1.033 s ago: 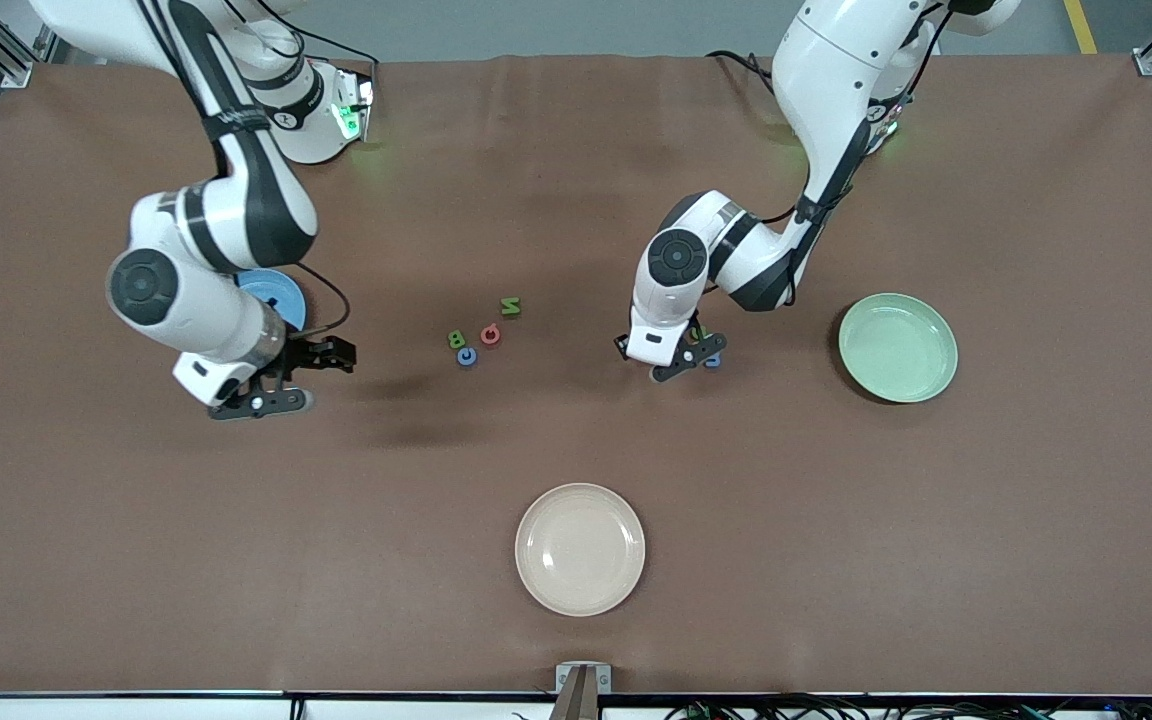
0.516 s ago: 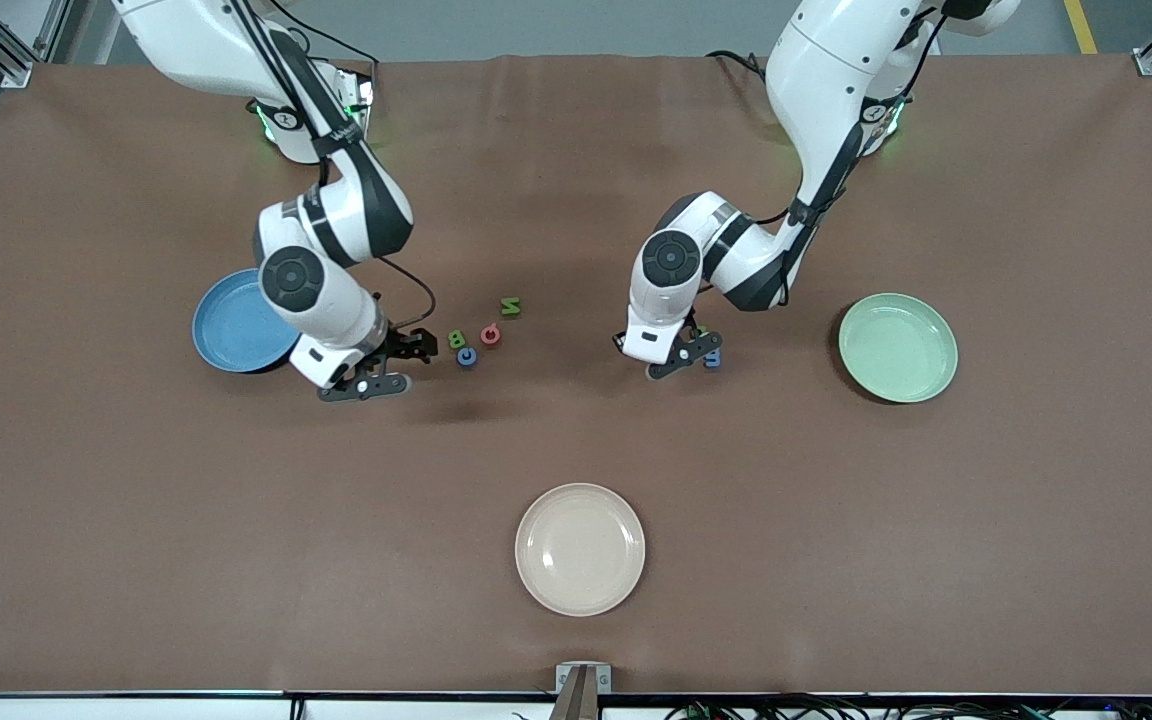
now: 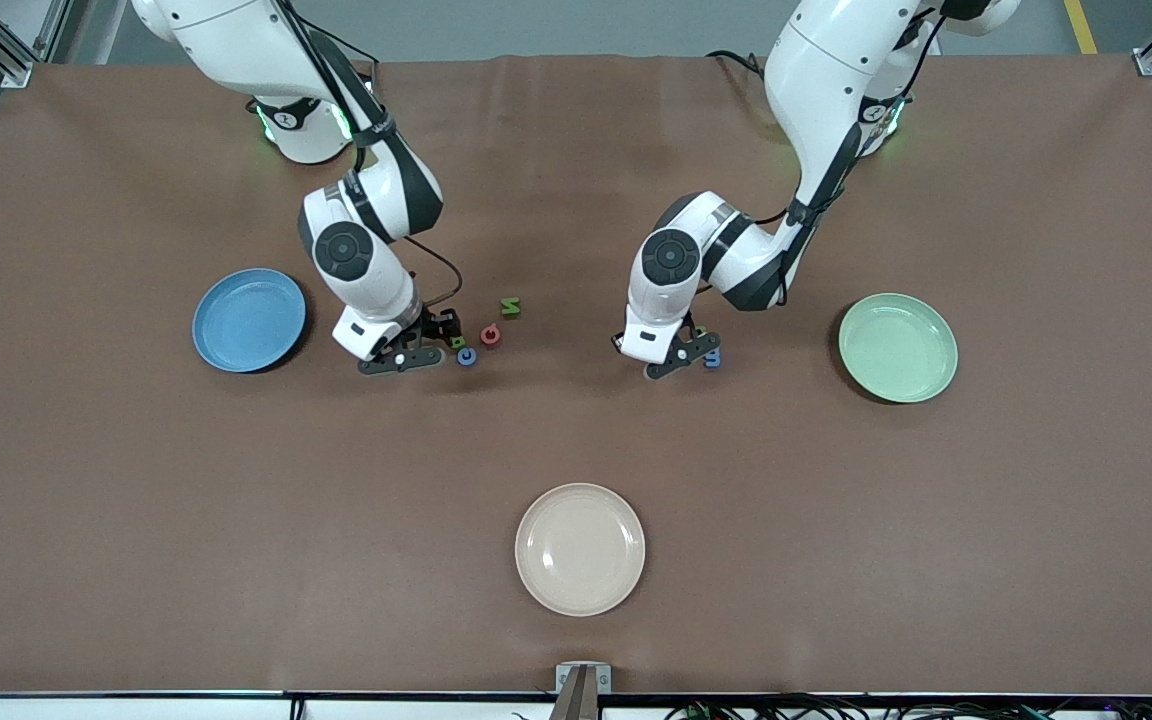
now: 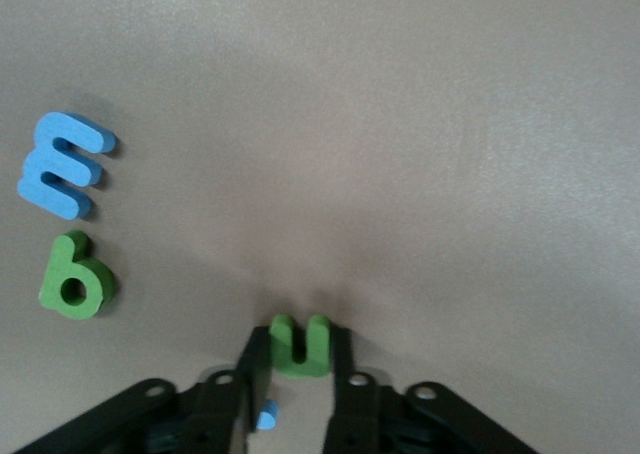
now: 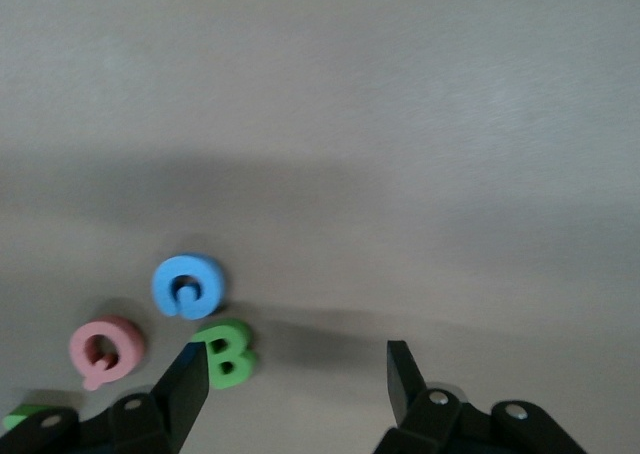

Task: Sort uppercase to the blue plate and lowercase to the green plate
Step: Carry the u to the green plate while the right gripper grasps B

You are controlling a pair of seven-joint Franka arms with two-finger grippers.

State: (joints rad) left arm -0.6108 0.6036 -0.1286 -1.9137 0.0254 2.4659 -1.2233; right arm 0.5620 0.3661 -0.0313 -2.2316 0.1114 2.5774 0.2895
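Observation:
My left gripper [image 4: 298, 340] is down on the table, shut on the green u [image 4: 298, 346]. The blue m [image 4: 62, 164] and green b [image 4: 72, 288] lie beside it, and a blue scrap, maybe the x [image 4: 264, 414], peeks out under one finger. My right gripper [image 5: 297, 372] stands open low over the table, one finger next to the green B [image 5: 228, 352]. The blue G [image 5: 187, 285], pinkish Q [image 5: 105, 350] and green N [image 3: 510, 307] lie close by. The blue plate [image 3: 249, 320] sits toward the right arm's end, the green plate [image 3: 898, 347] toward the left arm's end.
A cream plate [image 3: 580, 549] lies nearer the front camera, midway along the table. The brown mat [image 3: 836, 520] covers the whole tabletop.
The right arm swung from over the blue plate across to the capital letters and its jaws narrowed a little. The left gripper's fingers closed onto the green u.

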